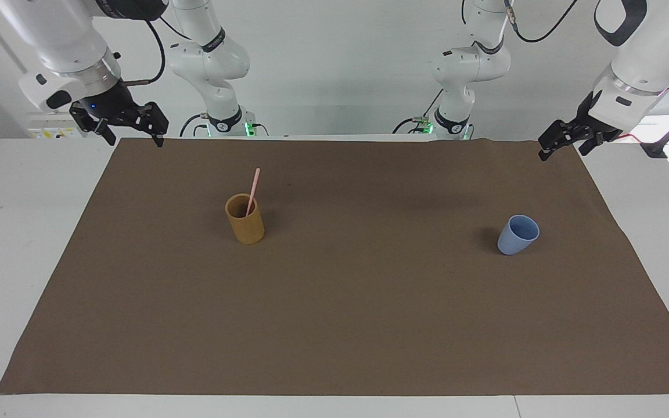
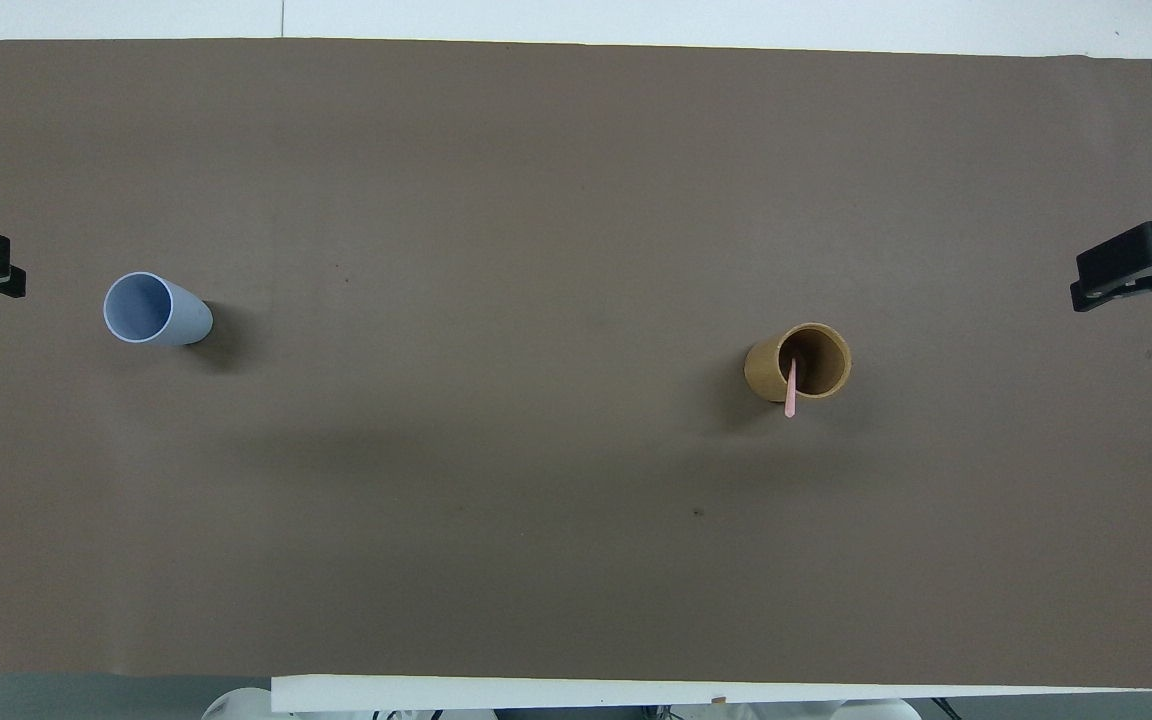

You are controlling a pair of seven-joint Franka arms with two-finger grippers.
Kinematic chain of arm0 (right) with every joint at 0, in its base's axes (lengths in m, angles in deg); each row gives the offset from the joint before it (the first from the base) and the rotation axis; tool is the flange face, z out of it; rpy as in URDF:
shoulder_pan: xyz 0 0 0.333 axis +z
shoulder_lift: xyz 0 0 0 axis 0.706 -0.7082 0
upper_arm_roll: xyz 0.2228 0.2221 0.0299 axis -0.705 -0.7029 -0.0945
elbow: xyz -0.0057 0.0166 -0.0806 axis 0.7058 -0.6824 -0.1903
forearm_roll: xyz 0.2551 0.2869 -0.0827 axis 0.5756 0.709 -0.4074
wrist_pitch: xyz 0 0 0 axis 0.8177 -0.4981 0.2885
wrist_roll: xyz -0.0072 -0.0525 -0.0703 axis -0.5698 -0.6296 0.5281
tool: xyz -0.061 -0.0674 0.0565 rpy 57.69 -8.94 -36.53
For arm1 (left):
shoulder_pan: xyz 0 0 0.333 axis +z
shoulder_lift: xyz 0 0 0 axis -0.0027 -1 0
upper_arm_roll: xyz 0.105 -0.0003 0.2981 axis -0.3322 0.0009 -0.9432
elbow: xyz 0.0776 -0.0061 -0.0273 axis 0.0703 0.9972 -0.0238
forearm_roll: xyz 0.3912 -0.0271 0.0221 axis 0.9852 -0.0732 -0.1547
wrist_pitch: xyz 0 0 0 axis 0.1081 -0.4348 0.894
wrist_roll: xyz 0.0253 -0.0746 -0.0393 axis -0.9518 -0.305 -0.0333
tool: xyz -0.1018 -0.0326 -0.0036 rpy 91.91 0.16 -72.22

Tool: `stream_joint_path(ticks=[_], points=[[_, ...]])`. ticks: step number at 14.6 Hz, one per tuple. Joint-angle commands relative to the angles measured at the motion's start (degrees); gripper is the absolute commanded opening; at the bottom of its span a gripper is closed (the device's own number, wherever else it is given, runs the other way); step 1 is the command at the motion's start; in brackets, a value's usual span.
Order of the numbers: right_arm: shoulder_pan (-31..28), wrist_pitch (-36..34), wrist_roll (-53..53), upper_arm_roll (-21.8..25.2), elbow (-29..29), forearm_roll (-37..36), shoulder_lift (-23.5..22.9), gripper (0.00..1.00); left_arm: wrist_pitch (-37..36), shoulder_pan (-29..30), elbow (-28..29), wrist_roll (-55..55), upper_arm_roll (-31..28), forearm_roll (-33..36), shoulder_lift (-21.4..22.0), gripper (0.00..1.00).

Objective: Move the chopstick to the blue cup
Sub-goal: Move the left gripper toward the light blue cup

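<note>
Pink chopstick [image 1: 252, 191] stands near-upright in tan cup [image 1: 245, 219], long axis tipping toward robots' end. In facing view, right gripper [image 1: 131, 129] hovers at 10 o'clock from it, fingers wide, empty; nearer arm. Blue cup [image 1: 518, 234] sits well apart at 3 o'clock; left gripper [image 1: 564, 142] waits above at 1 o'clock, fingers wide, on brown-matted counter [image 1: 334, 325].

Brown mat and a tan cup on a white table

A tan-brown cylindrical cup [image 1: 245, 219] stands upright left of centre in the facing view, on a brown mat [image 1: 346, 302] that fills most of the frame; the white table [image 1: 21, 220] shows along the edges.
</note>
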Motion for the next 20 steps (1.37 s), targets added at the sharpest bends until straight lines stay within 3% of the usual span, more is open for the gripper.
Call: stream_joint_path(ticks=[1,5,9,14,20], points=[[-0.11,-0.32,-1.66,0.02,-1.7,-0.29,1.55,0.99,-1.33,-0.08,-0.91,1.1,-0.14,-0.52,0.16,1.0],[-0.81,0.81,-1.57,0.02,-2.58,1.8,1.72,0.99,0.94,0.27,0.49,0.83,-0.4,-0.78,0.68,1.0],[-0.82,1.35,-1.48,0.1,-3.1,2.78,1.81,0.99,20.5,2.28,19.26,0.4,-0.66,-0.87,6.74,1.0],[-0.99,1.34,-1.75,0.37,-3.98,2.78,2.34,0.99,36.27,6.07,30.1,0.74,-0.66,-0.78,4.12,1.0],[-0.82,1.26,-1.66,0.37,-3.98,2.78,2.34,0.99,44.71,6.77,31.96,0.22,-0.66,-0.78,-2.73,1.0]])
